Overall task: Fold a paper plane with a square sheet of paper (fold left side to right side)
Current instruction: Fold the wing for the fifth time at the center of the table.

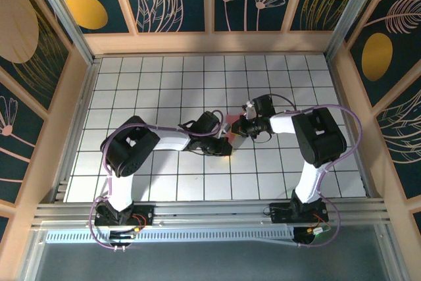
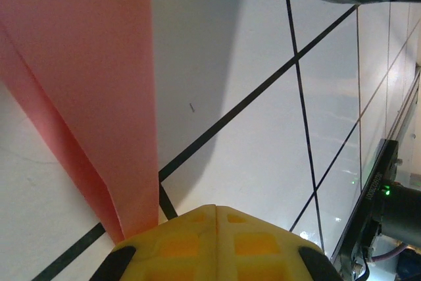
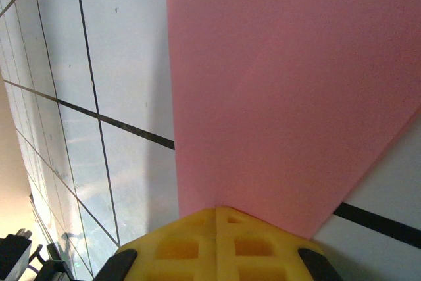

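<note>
Square sheet of paper (image 1: pixel 231 123): thin, matte salmon-pink, folded into layered wedge with straight sharp crease. Sits at middle of bench (image 1: pixel 164 77), which is glossy white tiles with black grid lines. Left fingers (image 2: pixel 204 223), ribbed yellow pads, clenched tip to tip at sheet's narrow end. Right fingers (image 3: pixel 205 224), same yellow, clenched at sheet's broad edge. Cannot tell whether either pinches sheet.

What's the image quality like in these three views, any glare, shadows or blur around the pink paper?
Top external: evenly lit and sharp, pink paper tiny at centre. Left wrist: grey shadow on the tiles right of the paper, glare toward the right edge. Right wrist: paper grain crisp, shadow band along its left edge, lower-left tiles washed out.
</note>
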You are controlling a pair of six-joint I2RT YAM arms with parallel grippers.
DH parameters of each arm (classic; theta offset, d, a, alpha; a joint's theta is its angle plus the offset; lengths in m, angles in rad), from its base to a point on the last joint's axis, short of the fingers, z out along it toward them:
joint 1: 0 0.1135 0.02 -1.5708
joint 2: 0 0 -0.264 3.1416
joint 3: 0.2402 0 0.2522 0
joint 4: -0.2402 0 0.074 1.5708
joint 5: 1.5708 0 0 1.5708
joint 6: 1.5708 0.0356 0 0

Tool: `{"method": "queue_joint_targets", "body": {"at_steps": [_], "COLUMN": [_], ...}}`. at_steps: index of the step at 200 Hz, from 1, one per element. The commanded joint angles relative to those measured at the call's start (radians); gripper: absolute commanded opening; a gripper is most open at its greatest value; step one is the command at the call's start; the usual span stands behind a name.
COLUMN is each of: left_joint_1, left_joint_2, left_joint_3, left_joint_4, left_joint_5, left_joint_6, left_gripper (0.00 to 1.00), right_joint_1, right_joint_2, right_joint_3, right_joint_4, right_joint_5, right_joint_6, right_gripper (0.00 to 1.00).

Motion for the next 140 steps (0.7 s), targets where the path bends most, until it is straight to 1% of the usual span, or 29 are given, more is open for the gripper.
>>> {"method": "queue_joint_targets", "body": {"at_steps": [1,46,122,140], "left_joint_1": [-0.004,-0.009,-0.016,-0.018], "left_joint_2": [0.018,0.025,0.026,0.018], "left_joint_3": [0.010,0.005,-0.007,-0.042], "left_joint_4": [-0.004,0.031,0.033,0.031], "left_joint_5": [-0.005,0.018,0.009,0.007], "left_joint_6": [0.014,-0.006,-0.018,-0.019], "left_gripper": [0.00,0.00,0.00,0.00], "right_joint_1": [0.009,0.010,0.009,0.009], "right_joint_2": [0.097,0.098,0.097,0.099], "right_joint_3": [-0.037,-0.038,-0.037,-0.039], "right_joint_4": [-0.110,-0.110,-0.111,-0.111], "right_joint_5": [0.164,0.164,0.166,0.165], "right_joint_6": [-0.036,-0.036,-0.038,-0.038], "right_gripper": [0.00,0.00,0.00,0.00]}}
